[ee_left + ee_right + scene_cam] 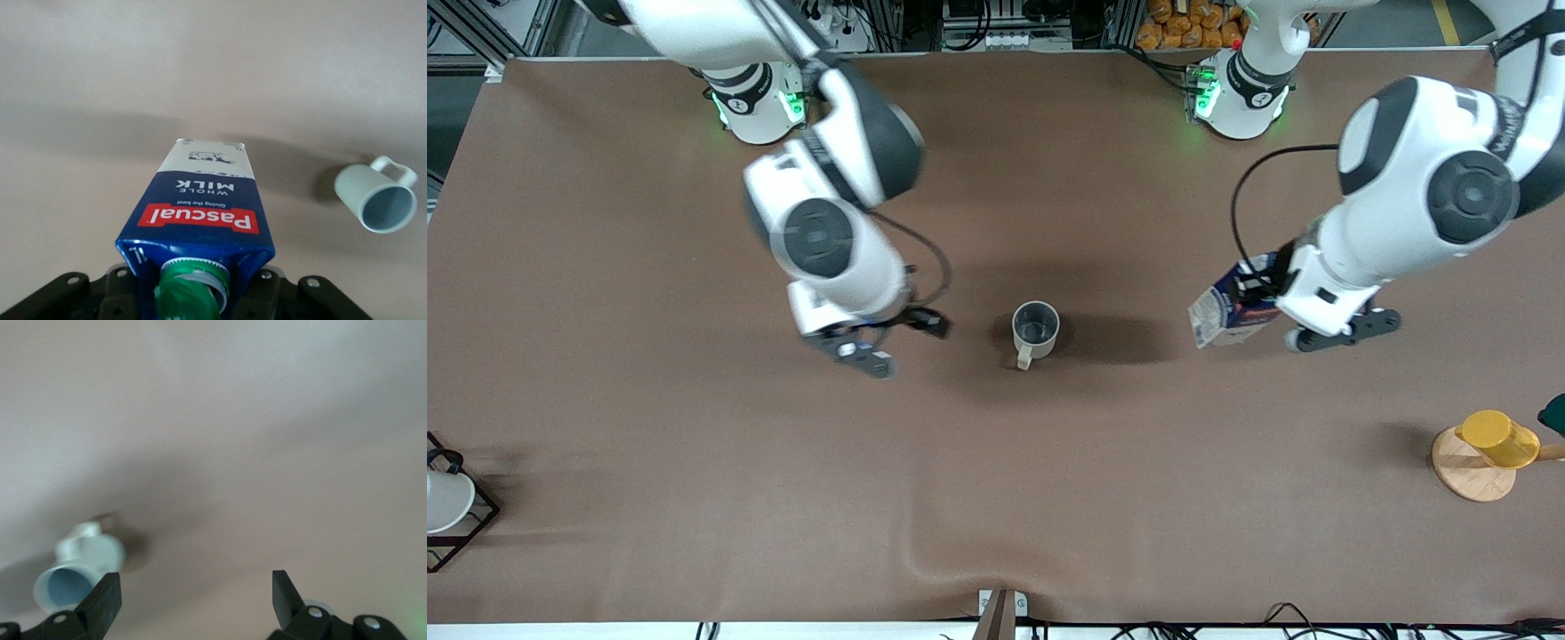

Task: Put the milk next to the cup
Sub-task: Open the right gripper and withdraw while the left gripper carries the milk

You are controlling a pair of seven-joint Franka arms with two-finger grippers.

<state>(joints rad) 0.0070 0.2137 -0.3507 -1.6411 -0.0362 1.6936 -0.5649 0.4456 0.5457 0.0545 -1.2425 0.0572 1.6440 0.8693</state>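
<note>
The milk (1221, 313), a dark blue carton with a green cap (192, 290) and red label, hangs tilted over the table toward the left arm's end. My left gripper (1267, 293) is shut on its top end, its fingers showing on either side of the carton in the left wrist view. The off-white cup (1036, 327) stands upright mid-table with its handle toward the front camera, well apart from the carton; it also shows in the left wrist view (377, 200). My right gripper (898, 342) hovers open and empty beside the cup (73, 570), toward the right arm's end, jaws wide apart (195, 587).
A yellow cup (1498, 438) on a round wooden base (1467, 471) sits at the left arm's end, with a dark green thing (1554, 413) at the edge. A white mug in a black wire frame (447, 502) stands at the right arm's end. The brown cloth has a wrinkle (951, 560).
</note>
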